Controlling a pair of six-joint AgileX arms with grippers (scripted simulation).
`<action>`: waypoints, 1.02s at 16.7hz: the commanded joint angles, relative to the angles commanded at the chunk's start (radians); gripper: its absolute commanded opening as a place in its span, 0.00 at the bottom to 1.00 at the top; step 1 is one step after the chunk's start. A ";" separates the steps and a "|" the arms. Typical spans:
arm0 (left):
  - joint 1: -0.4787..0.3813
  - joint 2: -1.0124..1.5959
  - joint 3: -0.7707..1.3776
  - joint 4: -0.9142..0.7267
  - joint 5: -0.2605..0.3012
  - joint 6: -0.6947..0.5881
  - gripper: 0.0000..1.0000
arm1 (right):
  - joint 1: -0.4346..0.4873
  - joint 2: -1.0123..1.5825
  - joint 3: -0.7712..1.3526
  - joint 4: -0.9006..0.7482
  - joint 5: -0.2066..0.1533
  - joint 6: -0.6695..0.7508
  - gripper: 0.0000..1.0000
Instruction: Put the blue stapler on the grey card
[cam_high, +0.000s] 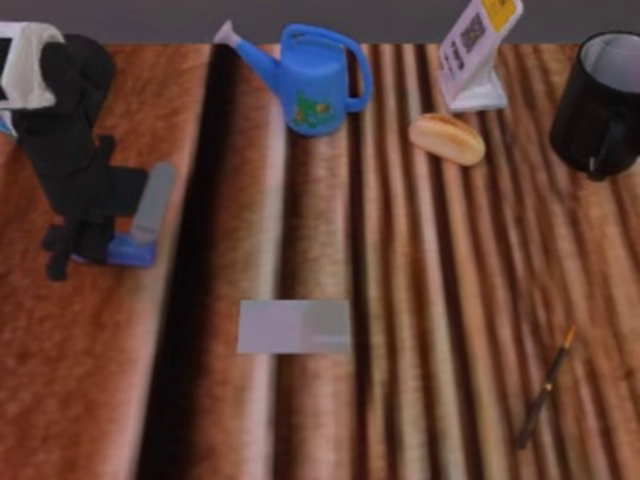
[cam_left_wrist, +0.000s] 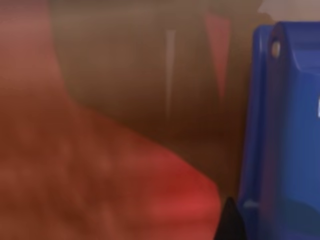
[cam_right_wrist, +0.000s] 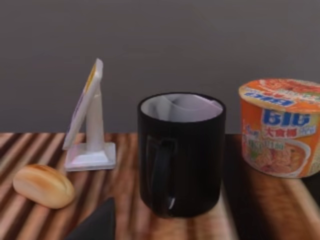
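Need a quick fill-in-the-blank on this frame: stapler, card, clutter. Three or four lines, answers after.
1. The left gripper is down at the blue stapler, on the table's ____ side in the top view.
2. The grey card lies flat with ____ on it.
3. The bread roll sits between the watering can and the ____ mug.
4. The pencil lies on the table's ____ side.

Missing words: left; nothing; black; right
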 joint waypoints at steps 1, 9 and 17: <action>0.003 -0.010 0.025 -0.034 0.000 0.000 0.00 | 0.000 0.000 0.000 0.000 0.000 0.000 1.00; 0.015 -0.103 0.198 -0.307 -0.001 -0.005 0.00 | 0.000 0.000 0.000 0.000 0.000 0.000 1.00; -0.013 -0.087 0.213 -0.329 -0.016 -0.098 0.00 | 0.000 0.000 0.000 0.000 0.000 0.000 1.00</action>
